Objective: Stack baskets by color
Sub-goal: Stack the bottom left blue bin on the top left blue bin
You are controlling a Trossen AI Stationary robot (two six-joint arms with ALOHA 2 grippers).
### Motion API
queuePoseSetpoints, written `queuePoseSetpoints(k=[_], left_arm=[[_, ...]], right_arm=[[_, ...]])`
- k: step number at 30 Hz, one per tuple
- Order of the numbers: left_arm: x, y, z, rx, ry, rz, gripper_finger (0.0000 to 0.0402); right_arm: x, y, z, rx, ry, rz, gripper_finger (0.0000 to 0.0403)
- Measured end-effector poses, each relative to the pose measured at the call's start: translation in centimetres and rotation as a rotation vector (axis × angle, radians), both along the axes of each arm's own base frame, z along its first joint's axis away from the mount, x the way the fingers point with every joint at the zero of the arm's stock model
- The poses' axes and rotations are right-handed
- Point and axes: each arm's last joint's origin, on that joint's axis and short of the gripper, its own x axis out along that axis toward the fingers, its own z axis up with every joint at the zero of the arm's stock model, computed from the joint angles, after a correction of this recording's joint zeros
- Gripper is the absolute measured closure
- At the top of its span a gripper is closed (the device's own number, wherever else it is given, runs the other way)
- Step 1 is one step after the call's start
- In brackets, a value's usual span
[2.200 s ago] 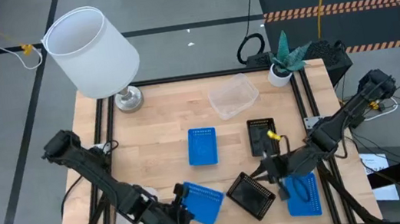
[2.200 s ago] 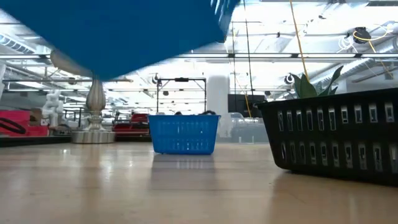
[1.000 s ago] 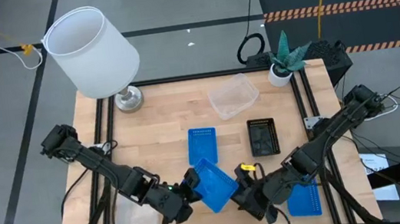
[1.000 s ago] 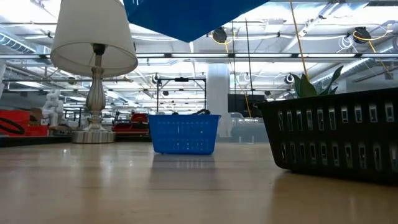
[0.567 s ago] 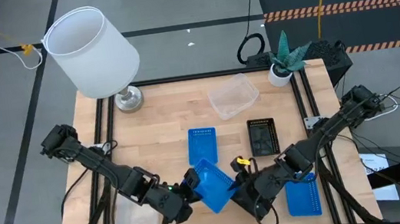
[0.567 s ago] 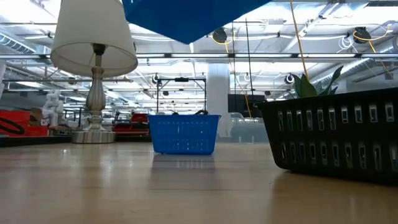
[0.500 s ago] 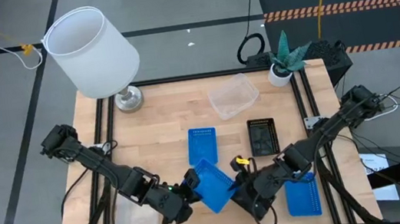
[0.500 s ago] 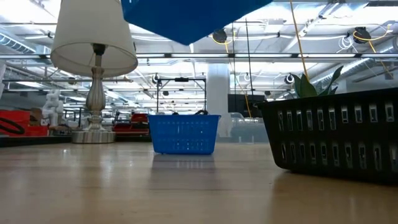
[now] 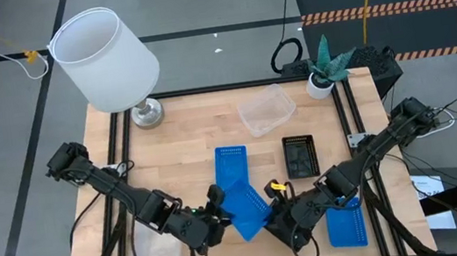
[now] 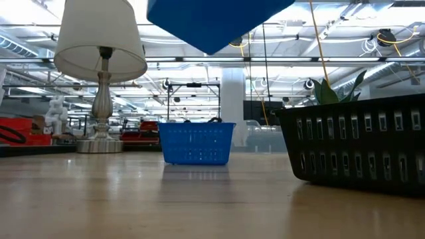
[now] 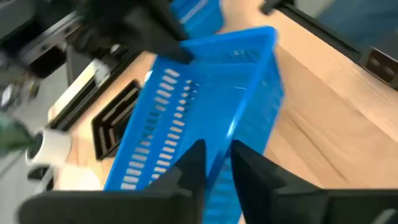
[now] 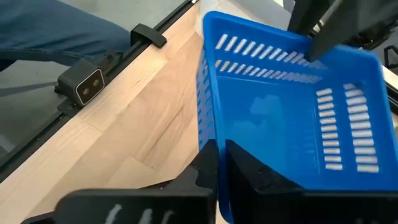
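Note:
A blue basket (image 9: 243, 204) hangs tipped in the air over the table's near middle, between my two grippers; it also shows in the low view (image 10: 212, 20). My right gripper (image 9: 273, 215) is shut on the end of the basket toward the table's right. My left gripper (image 11: 214, 155) is at the opposite end. Its fingers stand a little apart with the basket's rim (image 11: 231, 134) between them; I cannot tell whether they touch it. A second blue basket (image 9: 232, 165) sits flat on the table just beyond. My right gripper pinches the rim of the basket's end wall (image 12: 210, 140) near a corner, with one finger inside the basket and one outside. The fingers come slanting down from the table's right. The basket is lifted clear and tilted, its open side up.
A black basket (image 9: 300, 156) and a third blue basket (image 9: 345, 223) lie on the right. Another black basket (image 10: 358, 146) stands by the near edge. Clear baskets lie at the far middle (image 9: 266, 110) and near left (image 9: 158, 254). A lamp (image 9: 105, 60) and a plant (image 9: 324, 67) stand at the back.
My right gripper has edged toward the table's left, up to the basket's end. The basket has tipped about its length: from above it looks narrower, and in the low view its lowest corner now hangs higher and farther right.

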Motion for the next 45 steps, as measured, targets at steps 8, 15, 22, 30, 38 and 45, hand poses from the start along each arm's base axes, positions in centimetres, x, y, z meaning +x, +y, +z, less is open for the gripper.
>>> queuePoseSetpoints(k=[8,15,22,30,38,45], left_arm=[[-0.1,-0.2,0.6,-0.053,-0.094,0.168,0.0215],[-1.3,-0.8,4.3,-0.196,-0.284,0.139,0.0164],[-1.8,-0.2,7.8,-0.299,-0.532,0.252,0.0161],[-1.2,-0.3,7.5,-0.281,-0.553,0.274,0.016],[-0.9,0.1,7.1,-0.272,-0.537,0.31,0.016],[-0.6,1.2,6.2,-0.213,-0.477,0.38,0.016]], right_arm=[[-0.9,-0.8,1.1,0.025,-0.014,-0.102,0.0397],[-1.4,-1.3,1.3,0.036,0.005,-0.178,0.0397],[-1.3,-1.8,1.4,-0.006,-0.046,-0.327,0.0397],[-1.1,-2.7,1.4,-0.041,-0.092,-0.452,0.0397],[-0.9,-3.8,1.1,-0.022,-0.051,-0.531,0.0397],[-0.8,-4.1,1.0,0.001,-0.047,-0.554,0.0397]])
